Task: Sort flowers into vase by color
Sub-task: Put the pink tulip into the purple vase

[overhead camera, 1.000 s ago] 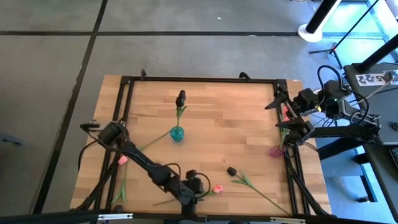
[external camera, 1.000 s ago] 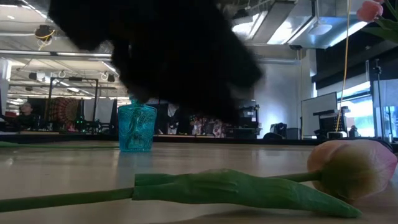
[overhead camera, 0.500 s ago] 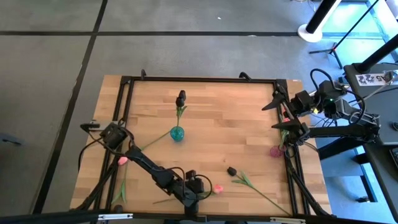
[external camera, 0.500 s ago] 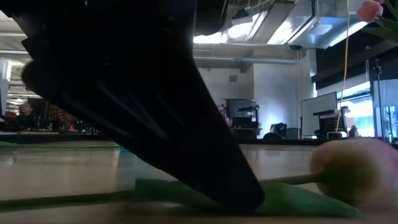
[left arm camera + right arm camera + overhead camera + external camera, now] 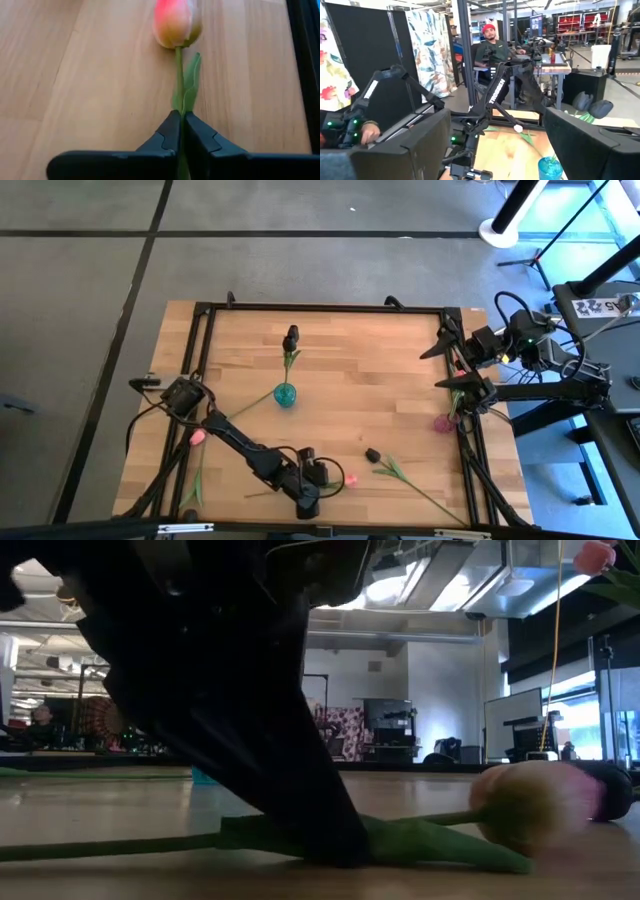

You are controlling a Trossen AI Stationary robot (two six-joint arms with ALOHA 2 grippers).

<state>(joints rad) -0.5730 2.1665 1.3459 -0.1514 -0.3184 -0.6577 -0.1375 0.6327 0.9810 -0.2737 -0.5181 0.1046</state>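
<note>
A pink tulip [image 5: 349,479] lies flat on the table near its front edge, with its stem running toward the table's left. My left gripper [image 5: 312,483] is shut on that stem, a little behind the head [image 5: 176,22]. A black-headed tulip [image 5: 291,337] leans out of the blue vase [image 5: 285,395] at the table's middle. Another black-headed tulip [image 5: 372,454] lies at the front right, and a second pink tulip [image 5: 197,437] lies at the left. My right gripper [image 5: 436,368] stands open at the table's far right edge, touching nothing. My left gripper pinches the pink tulip's green stem and its leaf [image 5: 181,102] between the two fingers, a short way behind the head. The fingers [image 5: 325,835] come down from above at a slant and lie across the stem. The flower rests along its whole length on the table.
A pink vase [image 5: 445,422] stands at the right edge by the black frame [image 5: 470,450]. The frame rails run around the table. Bare wood lies between the blue vase and the right edge. A person sits in the room beyond, in the right wrist view.
My left gripper has come down onto the pink tulip's stem and shut on it. The tulip has shifted a little on the table and still lies flat.
</note>
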